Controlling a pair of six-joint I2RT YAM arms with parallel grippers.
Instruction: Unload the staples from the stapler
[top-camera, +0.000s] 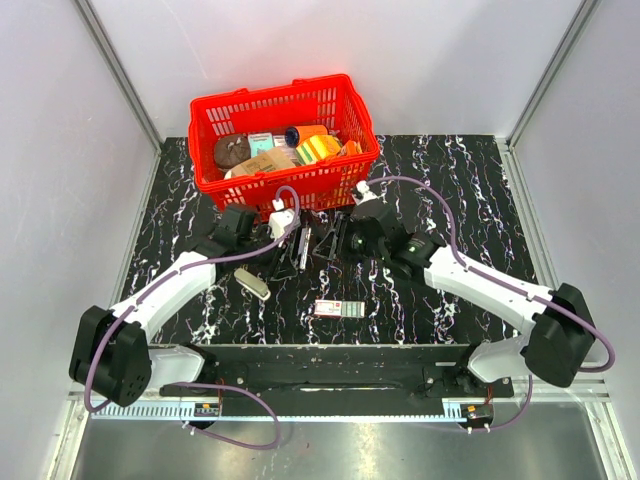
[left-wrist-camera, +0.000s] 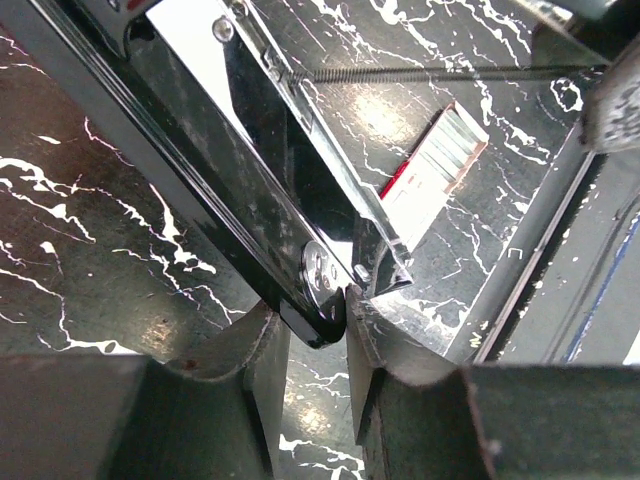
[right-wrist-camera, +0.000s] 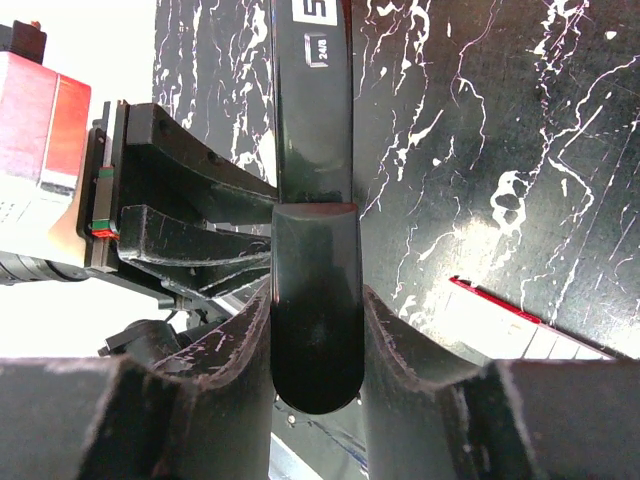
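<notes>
Getting the black metal stapler (top-camera: 318, 245) pinned both ends
Lid (right-wrist-camera: 312, 150) is clamped lengthwise by right gripper (right-wrist-camera: 317, 335), riveted end pinched by left gripper (left-wrist-camera: 318, 322).

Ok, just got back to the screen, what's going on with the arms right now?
Both arms are on the stapler, just in front of the red basket. The right gripper clamps its black top arm. The left gripper pinches the riveted end of the lower metal part. The stapler is swung open, with its feed spring exposed. A small red and white box lies on the table in front of it. No loose staples are visible yet.
</notes>
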